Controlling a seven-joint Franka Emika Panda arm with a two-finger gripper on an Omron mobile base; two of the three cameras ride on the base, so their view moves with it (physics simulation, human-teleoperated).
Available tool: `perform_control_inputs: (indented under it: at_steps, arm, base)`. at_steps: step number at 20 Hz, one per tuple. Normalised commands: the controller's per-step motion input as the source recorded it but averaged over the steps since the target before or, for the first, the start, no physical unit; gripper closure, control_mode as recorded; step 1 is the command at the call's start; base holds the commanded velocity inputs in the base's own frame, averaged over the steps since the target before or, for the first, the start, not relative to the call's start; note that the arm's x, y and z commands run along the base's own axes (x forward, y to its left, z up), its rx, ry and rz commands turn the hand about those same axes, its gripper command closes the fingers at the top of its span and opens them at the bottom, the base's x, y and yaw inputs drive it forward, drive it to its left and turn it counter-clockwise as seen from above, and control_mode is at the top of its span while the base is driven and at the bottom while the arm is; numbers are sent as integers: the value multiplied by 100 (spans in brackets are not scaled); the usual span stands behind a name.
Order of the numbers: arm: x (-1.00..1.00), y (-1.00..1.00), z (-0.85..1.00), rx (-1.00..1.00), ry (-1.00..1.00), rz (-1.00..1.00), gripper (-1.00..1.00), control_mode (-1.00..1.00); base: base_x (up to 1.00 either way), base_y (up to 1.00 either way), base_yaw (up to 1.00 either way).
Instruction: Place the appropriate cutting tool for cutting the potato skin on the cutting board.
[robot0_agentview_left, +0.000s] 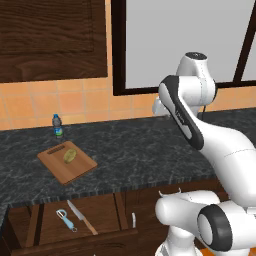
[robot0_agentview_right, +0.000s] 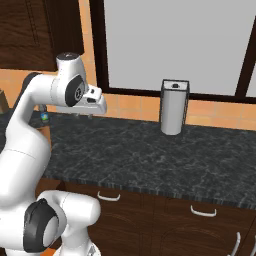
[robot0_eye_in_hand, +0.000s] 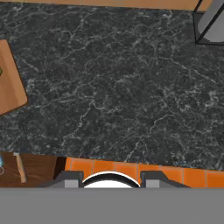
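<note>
While the peeler (robot0_agentview_left: 65, 218) lies in the open drawer (robot0_agentview_left: 75, 225) at lower left beside the knife (robot0_agentview_left: 81, 217), the gripper (robot0_agentview_right: 82, 115), jaw state unreadable, hovers above the counter (robot0_agentview_left: 140, 150); reaching down comes next, then the cutting board (robot0_agentview_left: 82, 170) holding the potato (robot0_agentview_left: 69, 155).

Gripper (robot0_agentview_right: 82, 116) above dark counter (robot0_agentview_right: 150, 155); grey canister (robot0_agentview_right: 174, 107) upright, well apart to right

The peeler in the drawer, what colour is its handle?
Light blue. The peeler shows best in the left base view, lying in the open drawer beside the knife.
</note>
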Motion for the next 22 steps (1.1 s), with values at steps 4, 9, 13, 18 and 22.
perform_control_inputs:
  at_steps: [4,9,13,18,22]
  arm:
    - [0,6,-3,6,0,0,-100,-100]
    - [0,44,-21,17,0,0,-100,-100]
    - [0,51,-23,20,0,0,-100,-100]
    - [0,65,-21,19,0,0,-100,-100]
    - [0,59,-13,14,0,0,-100,-100]
  base:
    - [0,0,0]
    - [0,0,0]
    - [0,0,0]
    - [0,0,0]
    - [0,0,0]
